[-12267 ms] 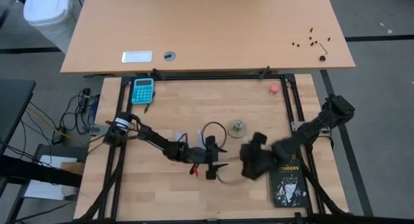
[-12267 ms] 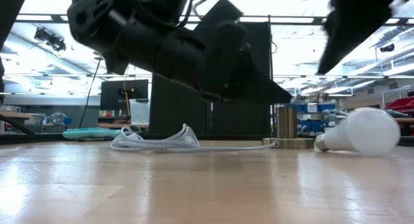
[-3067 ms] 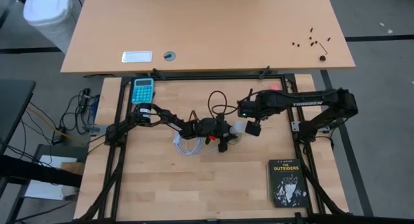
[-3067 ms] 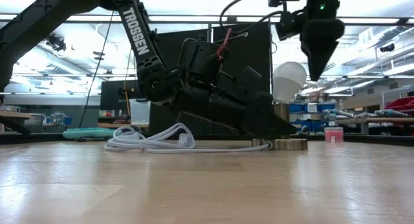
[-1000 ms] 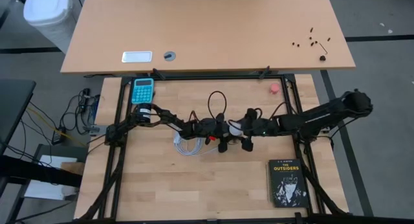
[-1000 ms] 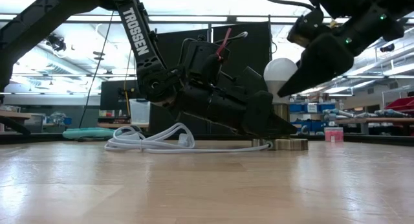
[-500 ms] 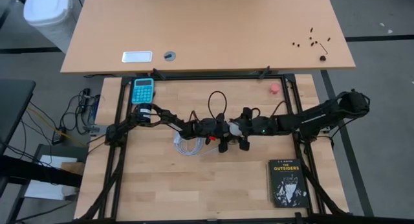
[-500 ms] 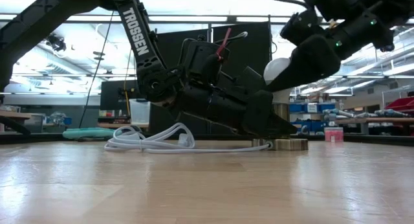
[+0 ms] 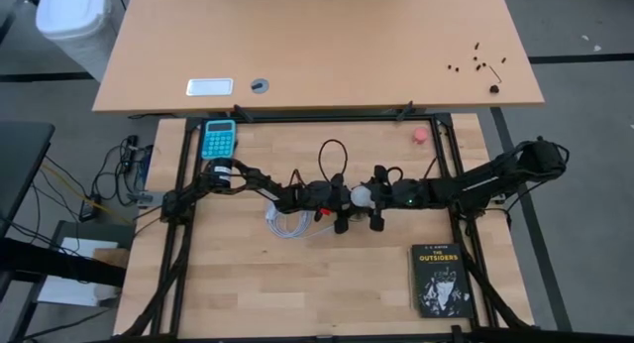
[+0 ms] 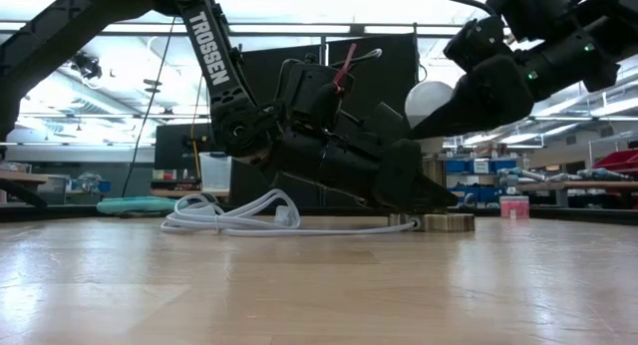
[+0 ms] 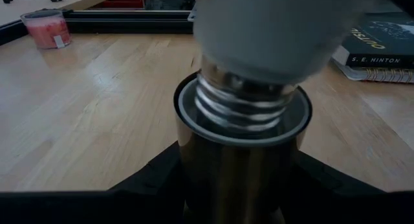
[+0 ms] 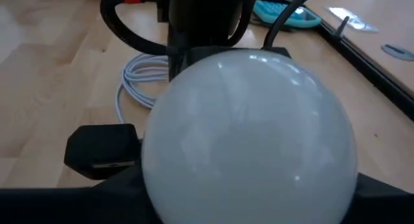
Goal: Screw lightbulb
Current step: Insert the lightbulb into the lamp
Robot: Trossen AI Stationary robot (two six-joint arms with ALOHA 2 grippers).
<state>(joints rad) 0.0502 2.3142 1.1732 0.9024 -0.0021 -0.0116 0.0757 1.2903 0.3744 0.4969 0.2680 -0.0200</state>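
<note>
The white lightbulb (image 10: 427,99) stands upright with its grey screw base (image 11: 242,106) in the mouth of the dark metal socket (image 11: 238,160). The socket stands on its round base (image 10: 446,222) at the table's middle. A white cord (image 9: 285,219) lies coiled to its left. My left gripper (image 9: 342,202) is shut on the socket, reaching in from the table's left. My right gripper (image 9: 369,197) comes in from the right and is shut on the bulb (image 9: 360,195). My left gripper pinches the socket's barrel (image 11: 194,166) between its two fingers (image 11: 152,179), one on each side. The fingers come nearly level from the table's left. The socket stands upright on the table. My right gripper holds the bulb's round globe (image 12: 252,143) between its two fingers (image 12: 97,153), one on each side. It comes from the table's right, slanting a little downward. The bulb stays upright in the socket.
A black book (image 9: 439,279) lies at the near right. A small pink-red pot (image 9: 421,135) sits at the far right and a teal calculator (image 9: 219,138) at the far left. A second desk (image 9: 317,46) stands beyond the far edge.
My right gripper has edged toward the bulb and swung from a steep downward slant to nearer level, its fingers coming around the globe. The bulb has gone from lying on the table to standing in the socket, and my left gripper has come down and closed on the socket, which has kept still.
</note>
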